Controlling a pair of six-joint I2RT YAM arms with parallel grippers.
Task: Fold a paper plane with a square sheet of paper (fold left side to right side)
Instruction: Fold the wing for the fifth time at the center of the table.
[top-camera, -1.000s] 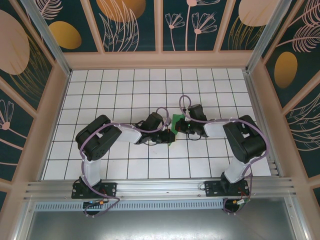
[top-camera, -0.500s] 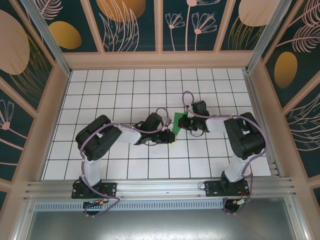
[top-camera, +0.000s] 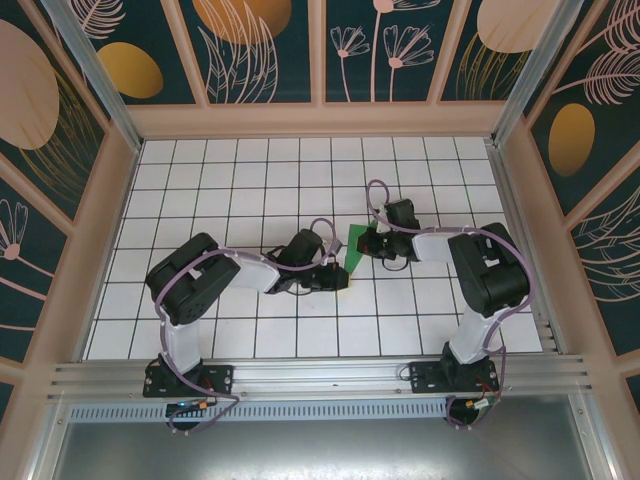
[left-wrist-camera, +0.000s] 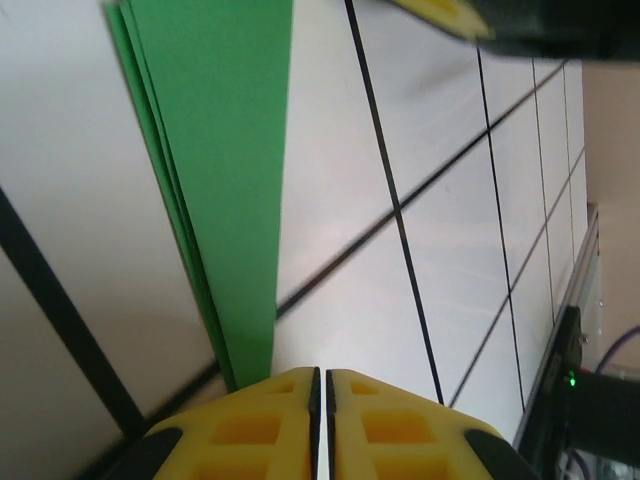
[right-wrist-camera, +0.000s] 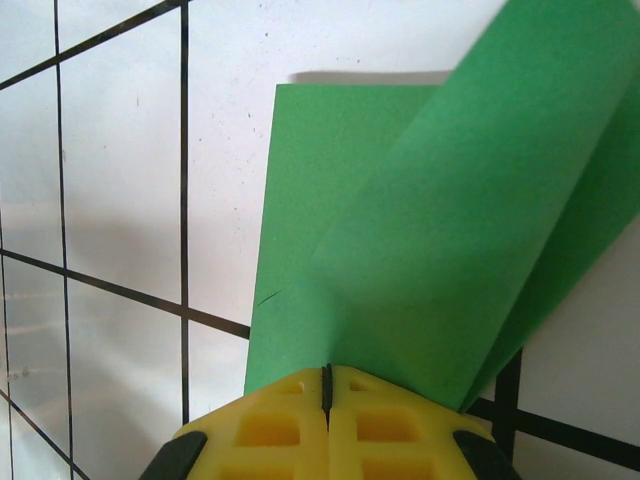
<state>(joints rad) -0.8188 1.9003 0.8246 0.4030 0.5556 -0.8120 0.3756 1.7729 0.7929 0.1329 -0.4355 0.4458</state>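
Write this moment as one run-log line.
left gripper shut by green paper | right gripper shut on green paper, flap raised

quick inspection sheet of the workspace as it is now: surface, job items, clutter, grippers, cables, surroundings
surface: white table with black grid lines
job's things: green paper lies mid-table between the two grippers, partly folded. The left wrist view shows layered edges. The right wrist view shows one flap lifted off the table.
clutter: nothing seen
grippers: left gripper is shut with its tips at the paper's narrow end; cannot tell if it pinches paper. right gripper is shut on the raised flap.
cables: purple cables loop along both arms
surroundings: patterned wall panels on three sides; metal rail at the near edge
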